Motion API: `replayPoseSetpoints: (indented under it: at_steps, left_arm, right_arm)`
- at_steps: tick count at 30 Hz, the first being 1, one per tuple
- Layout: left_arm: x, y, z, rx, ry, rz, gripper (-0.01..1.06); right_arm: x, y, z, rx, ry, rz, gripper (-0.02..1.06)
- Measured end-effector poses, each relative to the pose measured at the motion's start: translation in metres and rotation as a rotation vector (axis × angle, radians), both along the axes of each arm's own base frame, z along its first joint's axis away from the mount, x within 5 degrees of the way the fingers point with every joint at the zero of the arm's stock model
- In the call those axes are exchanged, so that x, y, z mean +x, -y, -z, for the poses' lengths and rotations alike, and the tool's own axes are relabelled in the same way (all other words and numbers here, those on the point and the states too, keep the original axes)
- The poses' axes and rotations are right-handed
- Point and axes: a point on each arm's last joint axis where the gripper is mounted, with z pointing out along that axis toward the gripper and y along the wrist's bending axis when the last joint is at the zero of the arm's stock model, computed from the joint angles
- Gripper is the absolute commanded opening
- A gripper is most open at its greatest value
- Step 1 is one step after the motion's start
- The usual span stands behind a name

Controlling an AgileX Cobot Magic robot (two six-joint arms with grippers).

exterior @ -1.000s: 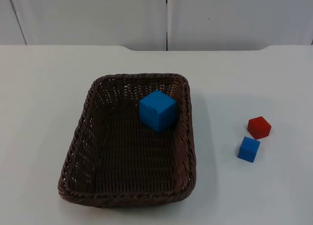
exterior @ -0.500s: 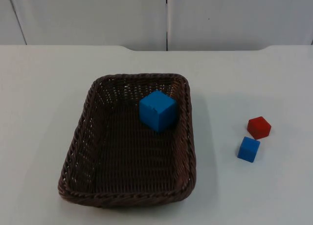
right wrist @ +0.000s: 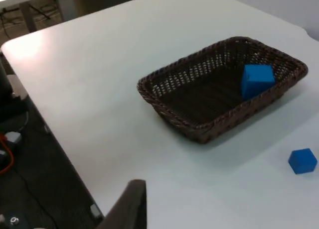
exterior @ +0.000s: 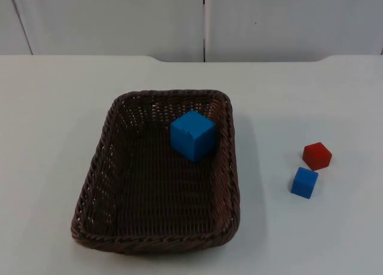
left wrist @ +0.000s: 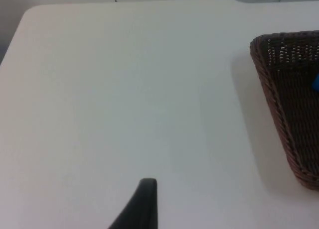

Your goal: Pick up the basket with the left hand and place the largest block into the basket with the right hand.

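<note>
Basket: my dark brown wicker basket (exterior: 157,167) sits flat on the white bench (exterior: 54,119), long side running away from the partition wall (exterior: 119,21); its corner also shows from my left wrist (left wrist: 291,99), and the whole of it from my right wrist (right wrist: 219,87).
Largest block: big blue cube (exterior: 193,134) lies inside the basket, in the far right corner, close against the right wall (right wrist: 256,80).
Small blue block (exterior: 304,182): sits on the bench well to the right of the basket, also seen from my right wrist (right wrist: 302,161).
Red block: just beyond the small blue one, nearly touching it (exterior: 316,155).
Left tool: one black fingertip (left wrist: 144,201) hangs over bare bench, well apart from the basket; I cannot tell whether it is spread or closed, and it holds nothing that I can see.
Right tool: one dark fingertip (right wrist: 130,204) is by the bench edge, far from the basket and blocks; its state I cannot tell either.
</note>
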Motion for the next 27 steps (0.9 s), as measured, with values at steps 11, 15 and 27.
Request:
replayPoseSetpoints:
  at_steps: [11,15,27]
  left_arm:
    - [0.000,0.000,0.000,-0.001,-0.002,-0.001,0.96]
    - [0.000,0.000,0.000,-0.001,-0.002,-0.001,0.96]
    - [0.000,0.000,-0.001,-0.002,0.008,-0.001,0.96]
  right_arm:
    - [0.001,0.000,0.001,-0.011,0.000,0.010,1.05]
    - [0.001,0.000,0.005,-0.033,-0.016,0.007,1.05]
    - [0.003,0.000,0.014,-0.079,-0.044,0.011,1.05]
